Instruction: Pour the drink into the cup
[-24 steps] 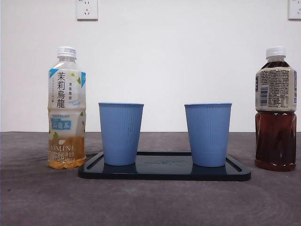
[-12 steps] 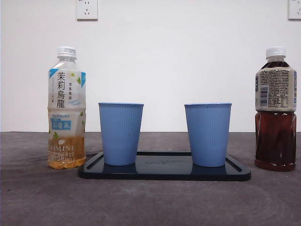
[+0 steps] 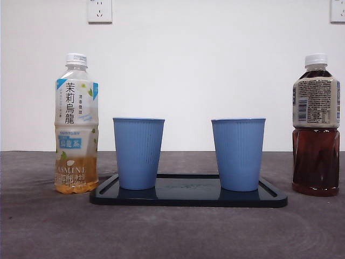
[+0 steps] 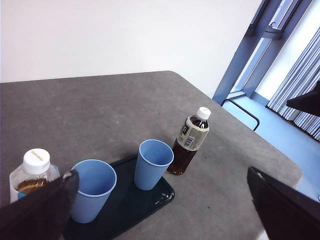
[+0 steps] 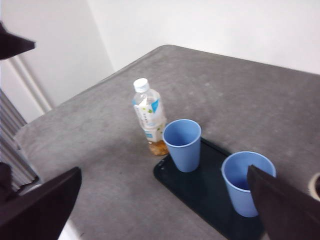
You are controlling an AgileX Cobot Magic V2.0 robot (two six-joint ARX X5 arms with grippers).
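Both grippers opened since a second ago | left gripper [image 4: 160, 210], right gripper [image 5: 162, 210] spread wide, high above | bottles [image 3: 76, 123] [image 3: 316, 124] capped, cups [image 3: 138, 153] [image 3: 238, 154] untouched | pour not begun

1. Front view: even, soft, bright light; the white wall [image 3: 215, 75] is almost blown out, and the focus is sharp.
2. The tray [image 3: 188, 195] shows faint glossy reflections.
3. Left wrist view: daylight from windows [image 4: 300, 65]; the left gripper [image 4: 165, 210], spread wide, looks dark and blurred.
4. Right wrist view: soft and slightly hazy; the right gripper [image 5: 165, 210], equally wide apart, is out of focus.
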